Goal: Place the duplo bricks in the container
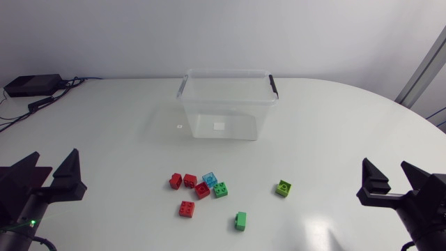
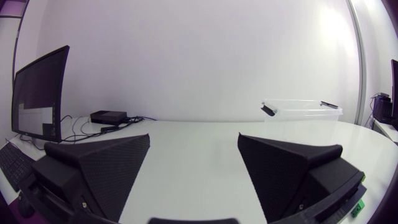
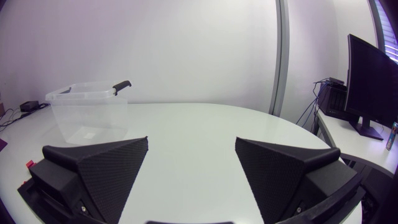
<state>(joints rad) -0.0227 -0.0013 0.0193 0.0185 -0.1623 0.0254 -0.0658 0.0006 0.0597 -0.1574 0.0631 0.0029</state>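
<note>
Fingers on your left gripper (image 1: 52, 166) stand wide apart with nothing between them. It hovers well above the near left corner of the white table (image 1: 334, 125), well apart from every brick. Farther back on that side, a small black box (image 1: 31, 85) with cables lies near the table's far left edge.

Toward the middle you find the loose bricks clustered on the near half of the table, all of them outside the container. Two red bricks (image 1: 189, 181) sit side by side. Just right of them a third red brick (image 1: 202, 189), a pale blue brick (image 1: 210, 179) and a green brick (image 1: 220, 189) huddle close together. A fourth red brick (image 1: 187, 208) lies alone, nearer to you, and a second green brick (image 1: 240, 221) lies nearer still, to its right.

Behind the cluster, around the table's middle, the clear container (image 1: 226, 72) stands upright and open-topped, with black clips at its ends. Right of the cluster a lime brick (image 1: 283, 187) rests by itself. At the near right corner your right gripper (image 1: 385, 173) hovers well above the table as well, jaws spread and holding nothing.
</note>
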